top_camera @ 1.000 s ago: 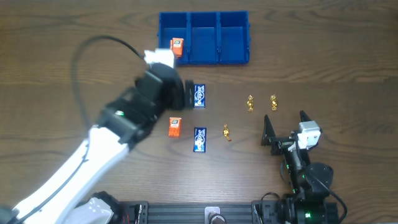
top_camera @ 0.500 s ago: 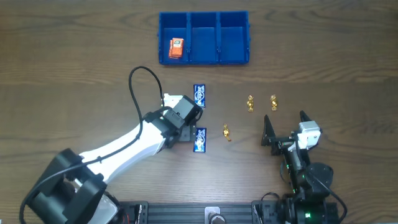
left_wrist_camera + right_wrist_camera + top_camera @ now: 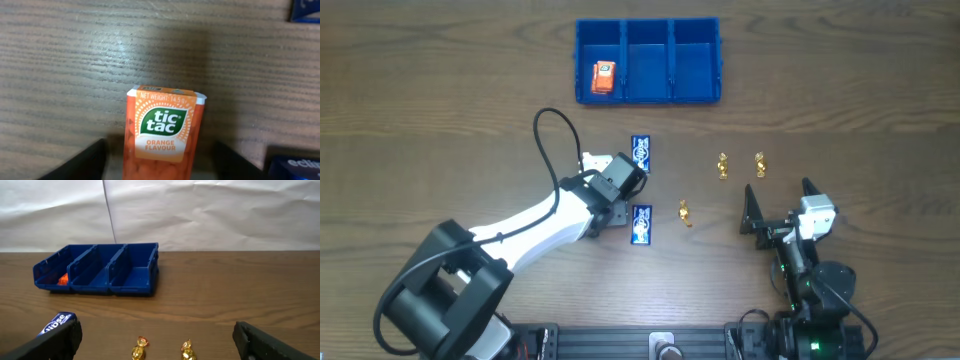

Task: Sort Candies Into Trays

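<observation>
Tray [image 3: 648, 65], blue, 3 compartments, sits on the counter [image 3: 440, 120] at the side far from the arm bases. 1 orange candy box [image 3: 604, 78] lies in the tray's left compartment. A 2nd orange box [image 3: 162, 132] lies label-up on the counter, on the base side of the tray and roughly in line with that left compartment.

Left hand [image 3: 612, 200] is low over this 2nd box. Its fingers are spread wide, 1 on each side, with a gap visible between each finger and the box.

2 blue packets lie in line with the tray's middle compartment. The 1st [image 3: 640, 154] is nearer the tray. The 2nd [image 3: 641, 224] is farther off, just beside the left hand.

3 gold-wrapped candies lie on the base side of the tray. 2 of them [image 3: 723, 165] [image 3: 760, 163] lie side by side off its right end, and 1 [image 3: 685, 212] is farther from it.

Right hand [image 3: 780, 200] is well apart from the tray, beyond the gold candies. Its fingers are wide and hold nothing.
</observation>
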`<state>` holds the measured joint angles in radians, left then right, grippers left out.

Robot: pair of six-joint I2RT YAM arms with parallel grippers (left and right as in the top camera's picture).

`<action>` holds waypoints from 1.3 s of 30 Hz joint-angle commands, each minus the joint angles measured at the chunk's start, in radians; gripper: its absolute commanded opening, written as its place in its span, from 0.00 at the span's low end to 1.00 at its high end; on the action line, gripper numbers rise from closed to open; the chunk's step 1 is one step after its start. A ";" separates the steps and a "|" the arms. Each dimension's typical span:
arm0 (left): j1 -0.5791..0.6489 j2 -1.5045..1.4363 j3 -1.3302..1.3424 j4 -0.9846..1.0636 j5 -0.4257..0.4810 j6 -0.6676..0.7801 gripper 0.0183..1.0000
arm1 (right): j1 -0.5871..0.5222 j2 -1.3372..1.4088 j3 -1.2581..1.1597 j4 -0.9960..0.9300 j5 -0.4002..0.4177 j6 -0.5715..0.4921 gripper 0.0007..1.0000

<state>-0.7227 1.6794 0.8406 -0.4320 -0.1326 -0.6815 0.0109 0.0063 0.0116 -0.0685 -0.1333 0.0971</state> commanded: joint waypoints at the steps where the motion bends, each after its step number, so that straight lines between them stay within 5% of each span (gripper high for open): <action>1: 0.005 0.027 0.000 -0.001 -0.004 0.000 0.45 | 0.007 -0.003 -0.004 -0.002 0.009 -0.009 1.00; 3: 0.005 0.027 0.000 -0.001 -0.004 0.000 0.34 | 0.007 -0.003 -0.004 -0.002 0.009 -0.009 1.00; 9: 0.005 -0.018 0.004 0.012 -0.016 0.000 0.27 | 0.007 -0.003 -0.004 -0.002 0.009 -0.009 1.00; 14: 0.008 -0.250 0.143 -0.008 -0.180 0.090 0.27 | 0.007 -0.003 -0.004 -0.002 0.009 -0.009 1.00; 18: 0.101 -0.182 0.619 -0.081 -0.331 0.329 0.27 | 0.007 -0.003 -0.004 -0.002 0.009 -0.009 1.00; 31: 0.322 0.335 0.984 -0.100 -0.032 0.363 0.29 | 0.007 -0.003 -0.004 -0.002 0.009 -0.009 1.00; 39: 0.330 0.417 0.984 -0.080 -0.004 0.360 0.29 | 0.007 -0.003 -0.004 -0.002 0.009 -0.009 1.00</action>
<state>-0.3946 2.0869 1.7973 -0.5251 -0.1699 -0.3321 0.0113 0.0063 0.0116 -0.0685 -0.1329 0.0971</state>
